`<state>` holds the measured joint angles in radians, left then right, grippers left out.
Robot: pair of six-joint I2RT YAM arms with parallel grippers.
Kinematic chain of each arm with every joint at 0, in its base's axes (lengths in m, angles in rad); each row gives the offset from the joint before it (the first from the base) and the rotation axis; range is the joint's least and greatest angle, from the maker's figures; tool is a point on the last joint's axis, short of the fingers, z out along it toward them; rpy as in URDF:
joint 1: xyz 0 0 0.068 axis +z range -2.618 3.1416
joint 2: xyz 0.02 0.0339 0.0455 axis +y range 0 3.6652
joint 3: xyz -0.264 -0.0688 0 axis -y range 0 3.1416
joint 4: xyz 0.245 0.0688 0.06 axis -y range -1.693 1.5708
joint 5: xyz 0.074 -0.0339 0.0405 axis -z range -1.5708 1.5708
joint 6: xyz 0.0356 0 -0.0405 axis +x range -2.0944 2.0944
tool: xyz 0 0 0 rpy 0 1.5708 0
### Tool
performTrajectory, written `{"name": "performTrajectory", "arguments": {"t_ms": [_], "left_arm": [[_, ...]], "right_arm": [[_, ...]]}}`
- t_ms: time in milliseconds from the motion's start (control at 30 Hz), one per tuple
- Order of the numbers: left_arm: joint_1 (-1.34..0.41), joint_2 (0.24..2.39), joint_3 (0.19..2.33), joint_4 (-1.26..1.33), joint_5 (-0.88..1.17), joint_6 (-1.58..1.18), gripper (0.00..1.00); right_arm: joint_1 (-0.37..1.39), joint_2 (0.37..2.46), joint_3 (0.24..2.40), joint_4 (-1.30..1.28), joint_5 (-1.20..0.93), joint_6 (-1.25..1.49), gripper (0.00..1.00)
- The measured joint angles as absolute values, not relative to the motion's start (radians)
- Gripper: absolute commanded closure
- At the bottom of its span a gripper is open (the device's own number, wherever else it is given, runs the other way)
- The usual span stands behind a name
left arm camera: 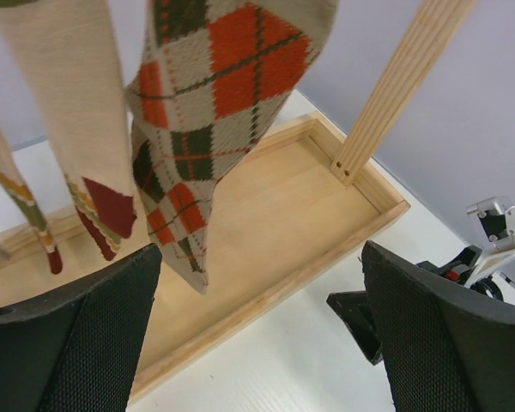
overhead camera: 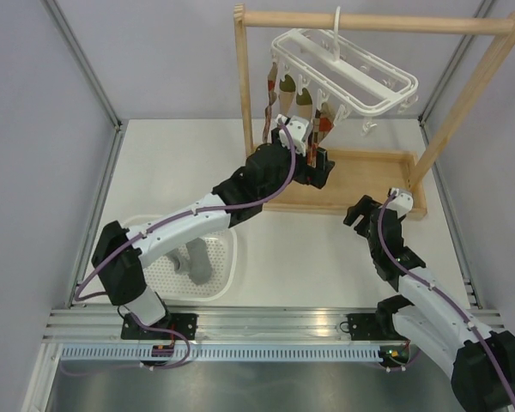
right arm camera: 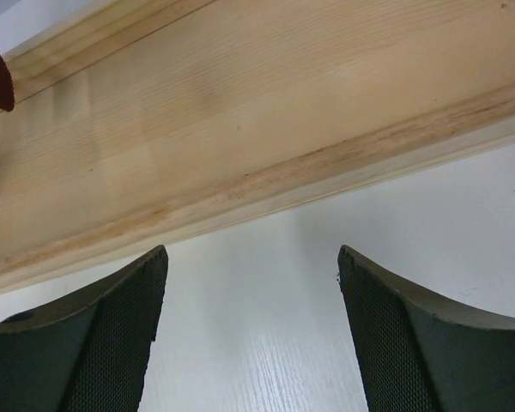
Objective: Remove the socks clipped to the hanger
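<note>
While the socks hang clipped under the hanger on the wooden rack, the left gripper, jaws wide open around the lower end of the argyle sock, appears to be approaching and should next rise, close on the fabric and pull down.

The left arm and the right arm are white with chunky black joints. A thin purple cable runs along each one. The jaws are black with a bumpy, net-like skin.
</note>
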<state>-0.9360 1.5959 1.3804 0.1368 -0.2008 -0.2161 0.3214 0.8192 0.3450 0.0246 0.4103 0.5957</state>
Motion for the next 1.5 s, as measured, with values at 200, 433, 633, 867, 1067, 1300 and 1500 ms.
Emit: {"name": "performTrajectory", "arguments": {"t_ms": [200, 433, 633, 867, 1067, 1300, 1500], "left_arm": [[-0.951, 1.681, 1.467, 0.137, -0.204, -0.199, 0.0], [-0.95, 1.735, 1.529, 0.137, -0.209, -0.192, 0.0], [-0.95, 1.781, 1.582, 0.137, -0.236, -0.167, 0.03], [-0.95, 1.825, 1.621, 0.139, -0.282, -0.123, 0.16], [-0.95, 1.851, 1.624, 0.155, -0.316, -0.084, 0.44], [-0.942, 1.854, 1.624, 0.191, -0.339, -0.051, 0.97], [-0.937, 1.854, 1.624, 0.2, -0.341, -0.044, 0.98]], "right_arm": [[0.274, 0.841, 0.325, 0.086, 0.343, 0.594, 0.16], [0.228, 0.876, 0.299, 0.15, 0.276, 0.591, 0.16], [0.196, 0.888, 0.282, 0.177, 0.223, 0.591, 0.17], [0.165, 0.888, 0.269, 0.21, 0.177, 0.59, 0.17], [0.147, 0.888, 0.266, 0.222, 0.148, 0.59, 0.17], [0.134, 0.888, 0.262, 0.228, 0.126, 0.589, 0.17], [0.127, 0.888, 0.255, 0.23, 0.108, 0.588, 0.18]]}}
